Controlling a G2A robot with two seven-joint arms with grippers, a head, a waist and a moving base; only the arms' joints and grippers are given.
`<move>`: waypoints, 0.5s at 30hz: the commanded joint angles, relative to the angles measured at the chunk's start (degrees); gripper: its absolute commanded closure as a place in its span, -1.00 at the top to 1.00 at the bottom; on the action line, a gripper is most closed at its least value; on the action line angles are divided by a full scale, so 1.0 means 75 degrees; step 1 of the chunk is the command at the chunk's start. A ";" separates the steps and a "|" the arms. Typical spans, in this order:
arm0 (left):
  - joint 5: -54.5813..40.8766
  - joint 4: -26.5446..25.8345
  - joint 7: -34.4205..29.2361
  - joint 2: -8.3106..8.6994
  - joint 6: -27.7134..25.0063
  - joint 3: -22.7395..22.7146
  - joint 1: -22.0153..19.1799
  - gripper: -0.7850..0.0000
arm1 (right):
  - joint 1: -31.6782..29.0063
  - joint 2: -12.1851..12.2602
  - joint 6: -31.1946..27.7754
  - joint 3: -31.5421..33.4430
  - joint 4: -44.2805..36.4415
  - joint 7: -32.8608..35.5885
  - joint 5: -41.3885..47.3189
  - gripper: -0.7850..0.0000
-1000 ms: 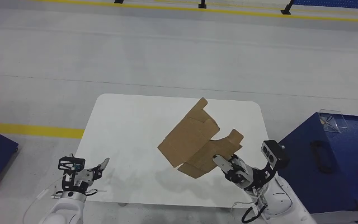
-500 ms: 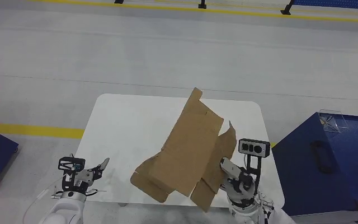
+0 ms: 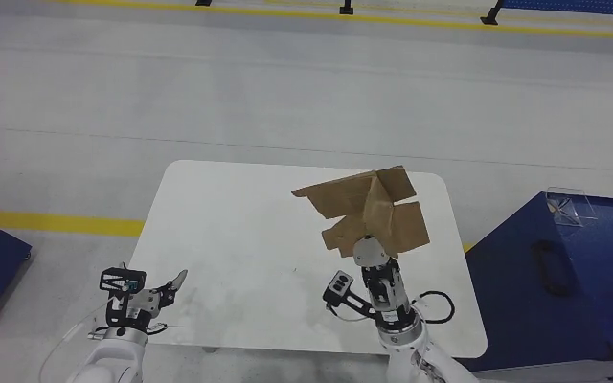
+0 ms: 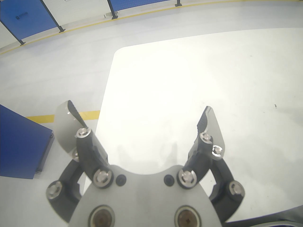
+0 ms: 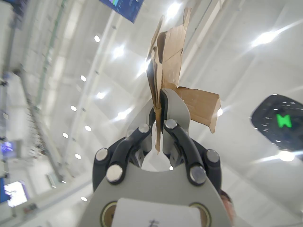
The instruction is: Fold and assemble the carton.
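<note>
The flattened brown carton (image 3: 369,206) is held up in the air over the back right part of the white table (image 3: 239,249), its flaps splayed out. My right gripper (image 3: 367,251) is shut on its lower edge from below. The right wrist view faces the ceiling, with my right gripper (image 5: 158,100) pinching the stacked cardboard layers of the carton (image 5: 171,55) between its fingers. My left gripper (image 3: 172,285) rests at the table's front left corner, far from the carton. In the left wrist view, my left gripper (image 4: 139,109) stands open with nothing in it.
A blue cabinet (image 3: 546,278) stands just right of the table. Another blue box (image 4: 19,142) sits on the floor off the table's left side, near a yellow floor line (image 3: 67,223). The table's left and middle are bare.
The right arm kept its gripper at about the same height and turned its wrist so the carton now stands above it. The left arm stayed still.
</note>
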 commanded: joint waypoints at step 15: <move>0.0000 0.0000 0.0000 0.0000 0.0000 0.0000 0.0000 1.00 | 0.0045 -0.0295 -0.2957 0.0941 0.0077 0.1820 -0.4499 -1.00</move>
